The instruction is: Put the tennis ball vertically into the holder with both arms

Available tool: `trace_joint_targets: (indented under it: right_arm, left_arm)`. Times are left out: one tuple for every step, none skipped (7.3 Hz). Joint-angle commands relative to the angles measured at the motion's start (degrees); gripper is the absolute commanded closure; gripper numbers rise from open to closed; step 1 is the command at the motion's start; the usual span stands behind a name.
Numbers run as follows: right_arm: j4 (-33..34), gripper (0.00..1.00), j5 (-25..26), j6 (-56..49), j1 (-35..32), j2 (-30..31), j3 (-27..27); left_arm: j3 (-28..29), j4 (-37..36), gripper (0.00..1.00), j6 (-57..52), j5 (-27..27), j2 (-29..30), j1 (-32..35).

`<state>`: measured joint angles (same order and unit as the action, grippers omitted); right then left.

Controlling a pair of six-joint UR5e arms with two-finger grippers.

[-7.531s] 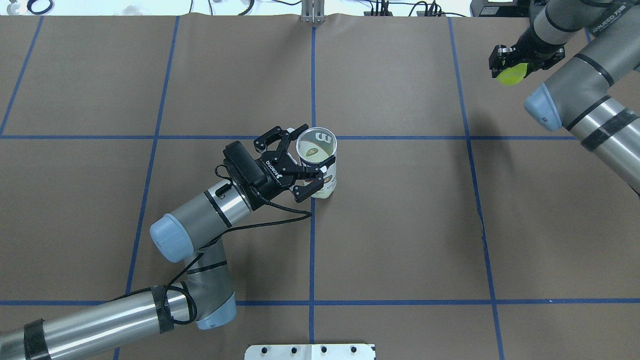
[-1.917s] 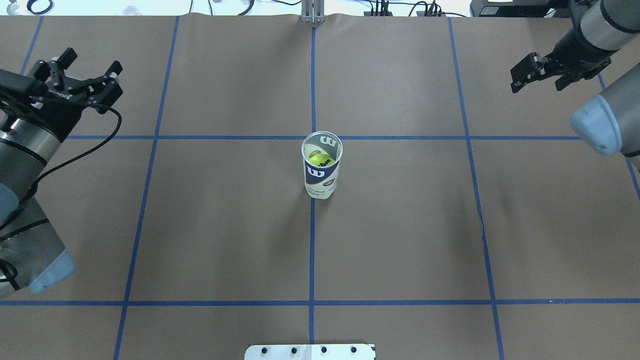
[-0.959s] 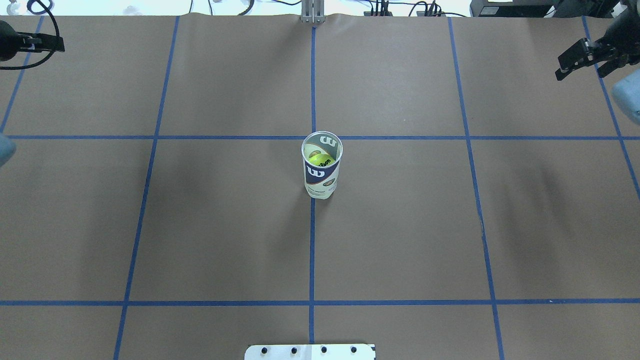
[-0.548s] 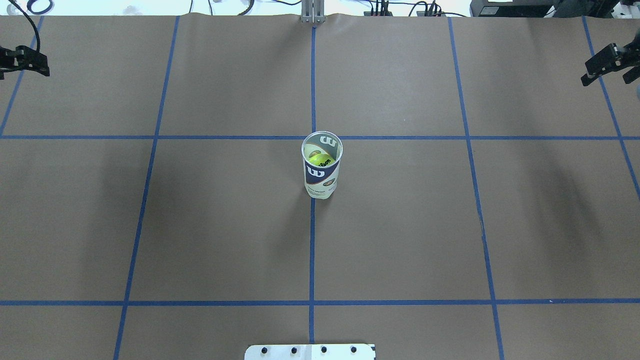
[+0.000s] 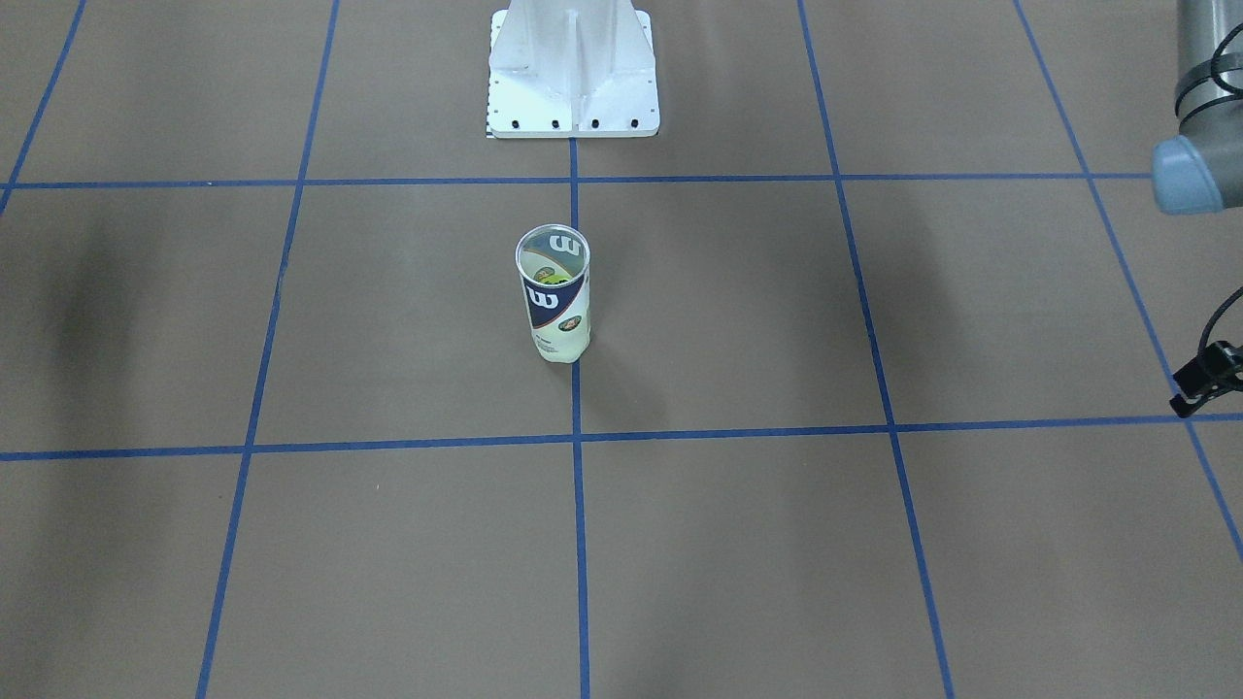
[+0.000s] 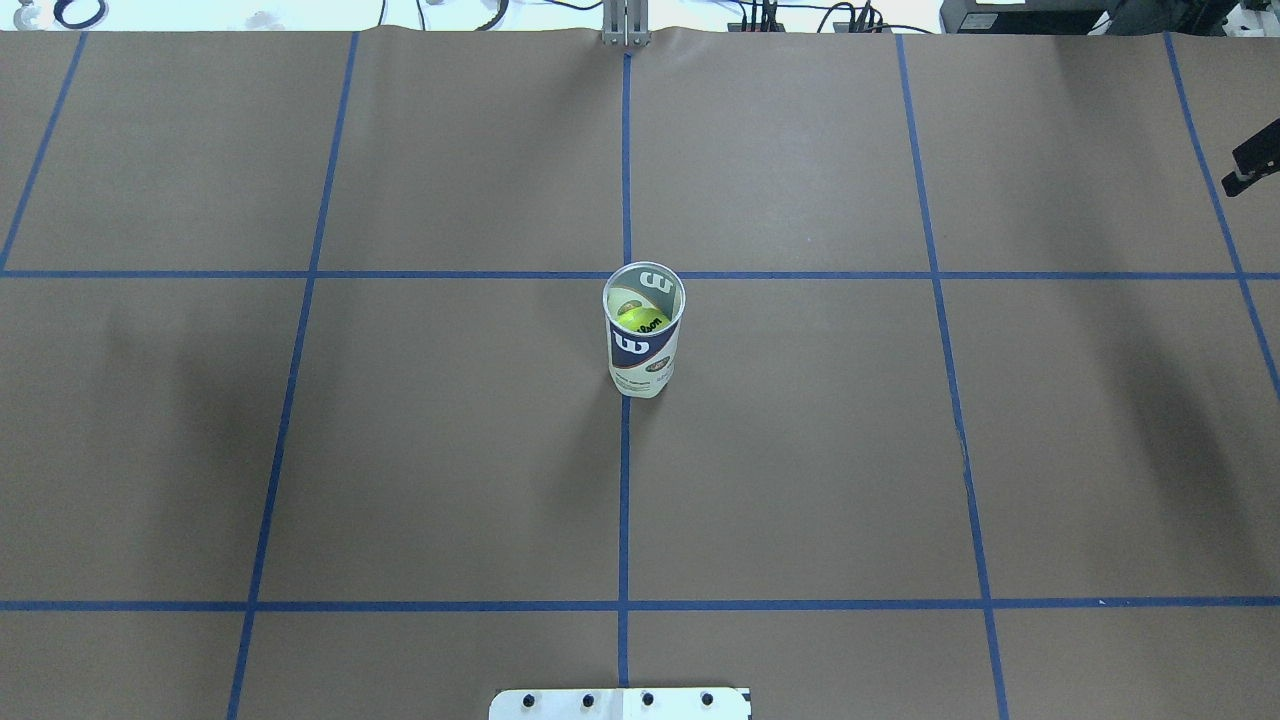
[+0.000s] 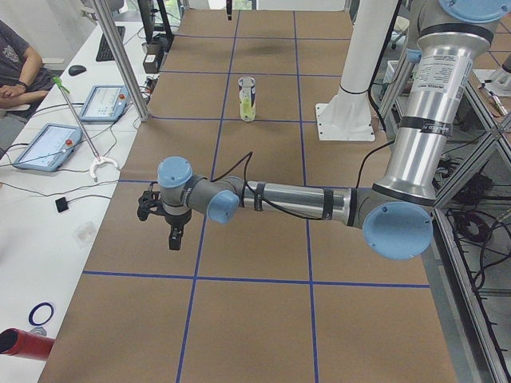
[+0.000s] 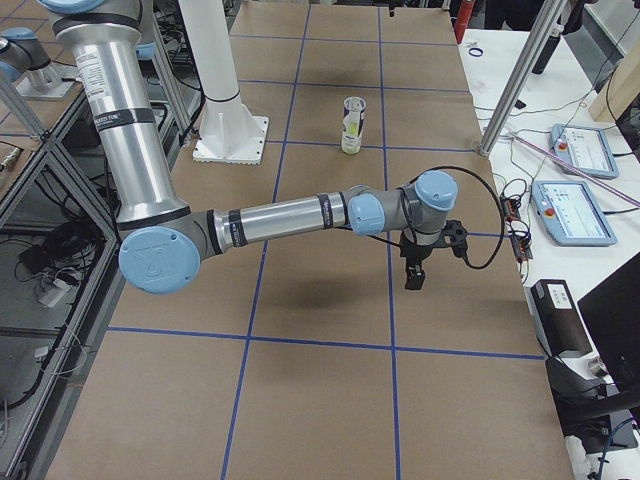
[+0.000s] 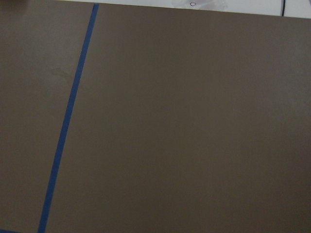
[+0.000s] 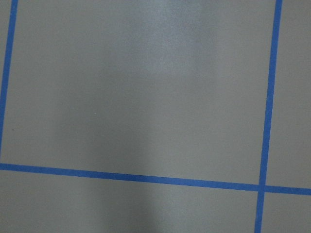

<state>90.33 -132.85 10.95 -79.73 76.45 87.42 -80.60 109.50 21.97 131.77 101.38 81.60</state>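
The holder, a clear can with a navy-and-white "W" label, stands upright at the table's middle, on the centre blue line. The yellow-green tennis ball lies inside it, seen through the open top. The holder also shows in the front-facing view. My left gripper hangs far out at the table's left end, fingers spread and empty; only a sliver of it shows in the front-facing view. My right gripper is far out at the right end, spread and empty, with one fingertip at the overhead view's edge.
The robot's white base plate stands behind the holder. Blue tape lines grid the brown paper. The right wrist view shows only paper and tape; the left also shows a white strip beyond the paper's edge. Operators' tablets and a seated person are beside the table's left end.
Earlier the left gripper held the holder while the right one carried the ball. The ball now lies in the holder, and both arms have drawn back outwards, almost out of the overhead view.
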Motion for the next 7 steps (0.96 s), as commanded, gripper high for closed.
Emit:
trace_joint_targets:
  right_arm:
    - [-0.1, 0.01, 0.2, -1.0, -0.5, 2.0, 0.0]
    - [-0.2, 0.01, 0.7, -1.0, -0.5, 2.3, -0.3]
    - [0.0, 0.01, 0.7, -1.0, -0.5, 2.4, -0.3]
    - [0.2, 0.01, 0.3, -1.2, -0.5, 2.6, -0.2]
    - [0.5, 0.01, 0.1, -1.1, -0.6, 2.7, -0.1]
    - [0.5, 0.01, 0.4, -1.1, -0.6, 2.9, 0.0]
    - [0.4, 0.01, 0.7, -0.6, -0.6, 3.2, 0.5]
  left_arm:
    - [-1.0, -0.3, 0.01, -0.9, 6.0, -6.2, 3.5]
    - [-3.3, -0.5, 0.01, -0.6, 6.0, -8.5, 3.6]
    - [-3.7, -0.8, 0.01, -0.5, 5.9, -9.0, 3.5]
    - [-3.7, -2.5, 0.01, -0.5, 5.7, -9.0, 3.5]
    - [-5.1, -7.8, 0.01, -0.6, 6.0, -8.4, 4.9]
    - [-8.0, -14.4, 0.01, -0.5, 7.1, -7.8, 7.1]
    - [-11.1, -18.1, 0.01, -0.5, 7.1, -7.9, 7.6]
